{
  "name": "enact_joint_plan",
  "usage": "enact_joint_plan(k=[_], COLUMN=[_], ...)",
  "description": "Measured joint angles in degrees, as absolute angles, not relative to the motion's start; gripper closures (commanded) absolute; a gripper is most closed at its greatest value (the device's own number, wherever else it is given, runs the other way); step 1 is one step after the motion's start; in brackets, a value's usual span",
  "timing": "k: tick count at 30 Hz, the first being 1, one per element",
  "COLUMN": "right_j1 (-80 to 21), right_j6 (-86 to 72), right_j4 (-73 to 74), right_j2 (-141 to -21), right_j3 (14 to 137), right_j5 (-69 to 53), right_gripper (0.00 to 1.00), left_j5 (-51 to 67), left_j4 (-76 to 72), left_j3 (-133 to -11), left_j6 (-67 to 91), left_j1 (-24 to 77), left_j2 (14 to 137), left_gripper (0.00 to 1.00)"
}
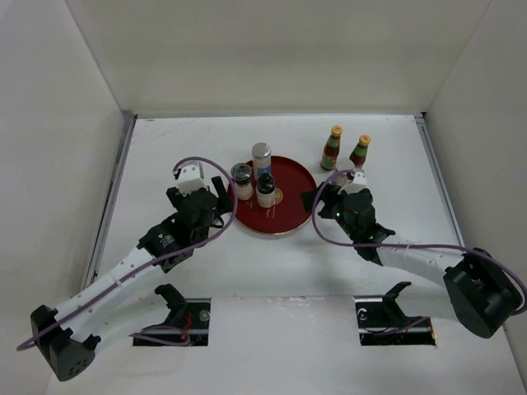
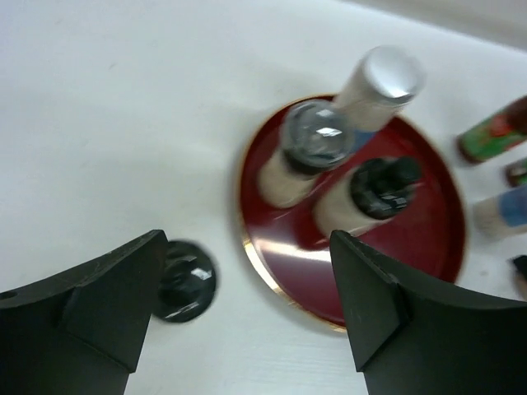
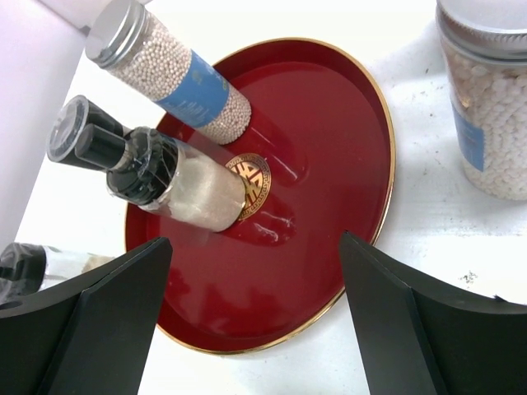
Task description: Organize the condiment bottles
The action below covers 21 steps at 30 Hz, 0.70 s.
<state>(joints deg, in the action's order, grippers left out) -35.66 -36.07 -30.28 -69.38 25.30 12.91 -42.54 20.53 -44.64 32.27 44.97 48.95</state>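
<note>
Three spice jars stand on the round red tray [image 1: 292,177]: a tall silver-lidded one [image 1: 261,158], a grey-lidded one [image 1: 241,179] and a black-lidded one [image 1: 265,189]. Two red sauce bottles [image 1: 332,146] [image 1: 360,151] stand on the table behind and to the right of the tray. My left gripper [image 1: 221,202] is open and empty by the tray's left rim, with a black-lidded jar [image 2: 185,280] on the table beside its left finger. My right gripper [image 1: 317,202] is open and empty over the tray's right rim [image 3: 329,148]. Another silver-lidded jar [image 3: 490,107] stands on the table to its right.
White walls enclose the table on three sides. The purple cables loop over both arms near the tray. Two black fixtures sit at the near edge [image 1: 177,309] [image 1: 391,309].
</note>
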Motion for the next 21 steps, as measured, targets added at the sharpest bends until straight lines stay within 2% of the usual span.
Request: enact_joint_plan(k=[6,13,20,21], right_j1=[-35.7,-36.1,-36.2,-36.3], right_j6=[-36.1,-36.1,-36.0,-36.0], right_j4=[-30.4,-30.5,-30.5,-30.4], right_j2=[-70.1,-70.4,-70.6,-70.6], right_j3=[25.3,25.3,25.3,25.3], right_j5=[12.3,11.5,11.3,11.3], right_gripper=[0.10,0.09,0.09,0.09], left_j5=[-39.8,-37.0,-36.8,-36.8], left_j4=[27.9,26.5,23.3,22.8], left_j3=[-40.8,-38.5,-37.7,-37.7], left_j6=[35.4,35.7,34.4,34.3], left_j1=[40.5,38.5,37.1,37.0], left_j2=[48.3,54.8,59.9,60.2], left_gripper=[0.18,0.21,0.34,0.41])
